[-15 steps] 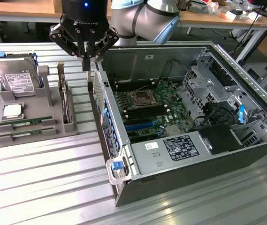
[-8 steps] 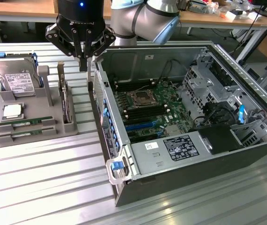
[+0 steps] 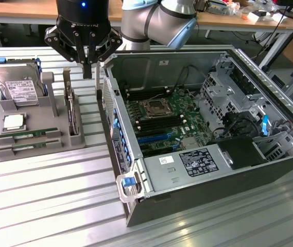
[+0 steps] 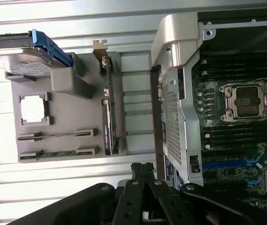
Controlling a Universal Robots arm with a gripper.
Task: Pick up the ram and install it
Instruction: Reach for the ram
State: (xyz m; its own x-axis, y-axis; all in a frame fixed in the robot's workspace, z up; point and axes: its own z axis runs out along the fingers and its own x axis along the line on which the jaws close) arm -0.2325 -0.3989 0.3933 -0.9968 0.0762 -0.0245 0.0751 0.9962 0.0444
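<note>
Item under inspection: two matching ram sticks, long, thin and green, each seated on edge in its own slot of a grey tray (image 3: 53,122) (image 4: 77,112). The first ram stick (image 3: 27,135) (image 4: 57,136) lies just beside the square silver processor chip (image 3: 13,122) (image 4: 34,108). The second ram stick (image 3: 25,147) (image 4: 58,153) runs parallel to it, at the tray edge closest to the exterior camera. Chips and labels on the sticks cannot be made out. The same tray carries a silver hard drive (image 3: 17,85) (image 4: 20,58) with a white label, leaning in a blue-trimmed holder at the far end. It also carries one expansion card (image 3: 72,110) (image 4: 108,117) standing upright along the side that faces the computer case (image 3: 290,110). The case lies open on the ribbed metal counter (image 3: 43,206), at the exterior view's right of the tray. Inside it are a green motherboard (image 3: 174,121) with a square processor socket (image 3: 154,108) (image 4: 246,101) flanked by long dark memory slots, a labelled power supply (image 3: 197,162), drive cages and cabling. The end effector (image 3: 87,72) (image 4: 141,168) has its fingers pressed together and holds nothing. It hangs over the strip between tray and case, near the upright card and well apart from both ram sticks.
</note>
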